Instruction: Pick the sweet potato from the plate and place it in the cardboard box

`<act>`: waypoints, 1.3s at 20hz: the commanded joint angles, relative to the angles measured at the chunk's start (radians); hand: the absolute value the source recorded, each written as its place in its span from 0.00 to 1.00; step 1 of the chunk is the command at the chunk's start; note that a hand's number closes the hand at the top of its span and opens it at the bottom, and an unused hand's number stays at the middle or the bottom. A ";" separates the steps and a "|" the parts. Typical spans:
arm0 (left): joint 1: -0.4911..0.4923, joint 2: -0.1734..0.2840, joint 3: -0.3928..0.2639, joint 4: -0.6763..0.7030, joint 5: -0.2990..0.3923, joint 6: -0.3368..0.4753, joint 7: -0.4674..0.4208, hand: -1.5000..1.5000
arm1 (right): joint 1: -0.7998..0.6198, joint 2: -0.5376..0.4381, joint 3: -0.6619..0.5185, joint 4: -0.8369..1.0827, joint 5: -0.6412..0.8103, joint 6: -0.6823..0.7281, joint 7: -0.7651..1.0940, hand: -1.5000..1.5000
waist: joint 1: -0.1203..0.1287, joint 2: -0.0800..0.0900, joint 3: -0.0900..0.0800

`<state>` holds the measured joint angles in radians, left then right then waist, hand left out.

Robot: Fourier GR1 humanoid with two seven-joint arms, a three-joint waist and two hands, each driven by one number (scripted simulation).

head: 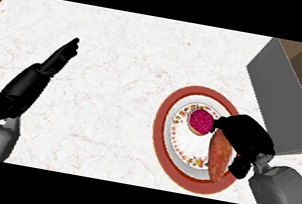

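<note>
A white marbled desk (129, 70) fills the head view, with a strip of brown wood showing at its upper left corner. Toward the right stands a round plate (166, 132) with a broad red rim and a white centre ringed by a small flowery pattern. In the middle of that plate lies a dark pink, speckled round patch (200, 121); whether it is food or part of the plate's decoration cannot be told. The sweet potato (220, 157), long and orange-brown, sits over the right half of the plate, its length running from the plate's centre down toward the lower rim. The right hand (247, 136) is on it from the right and above: its black fingers curl round the upper end and right side of the sweet potato, covering that part, while the lower end sticks out bare below the hand. Whether the sweet potato touches the plate or is just above it cannot be told. The grey right forearm enters from the lower right corner. The cardboard box (288, 105) stands at the upper right, just beyond the plate's rim, showing a grey side wall and a brown inside at the top; nothing is seen in it. The left hand (61, 57) rests far to the left, well apart from the plate, fingers straight and pointing up the view.
</note>
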<state>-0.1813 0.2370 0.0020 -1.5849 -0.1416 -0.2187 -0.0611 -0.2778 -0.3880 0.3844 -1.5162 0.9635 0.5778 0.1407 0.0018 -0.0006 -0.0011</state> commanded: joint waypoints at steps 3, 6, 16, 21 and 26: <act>-0.013 0.006 0.027 0.029 -0.002 -0.009 -0.016 0.50 | 0.081 0.003 0.049 -0.014 0.091 -0.216 -0.125 1.00 | -0.004 0.001 0.001; -0.048 -0.020 0.010 0.075 -0.029 0.000 -0.019 0.50 | -0.030 0.028 0.013 0.099 0.122 -0.228 -0.179 1.00 | 0.000 0.002 0.001; -0.077 -0.030 0.004 0.033 0.004 -0.033 0.012 0.50 | -0.315 0.329 -0.205 0.274 0.155 -0.322 0.214 1.00 | 0.053 0.021 0.001; -0.104 -0.034 0.005 0.044 -0.009 -0.021 0.020 0.50 | -0.587 0.371 -0.276 0.486 0.245 -0.448 0.353 1.00 | 0.063 0.020 0.001; -0.058 -0.050 -0.023 0.075 -0.049 -0.006 -0.028 0.50 | -0.773 0.386 -0.251 0.615 0.285 -0.557 0.461 1.00 | 0.047 0.012 0.000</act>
<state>-0.2545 0.2130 0.0043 -1.5273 -0.1545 -0.2537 -0.0730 -0.9133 -0.0239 0.1319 -1.0044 1.2312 0.1008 0.5091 0.0545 0.0150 -0.0007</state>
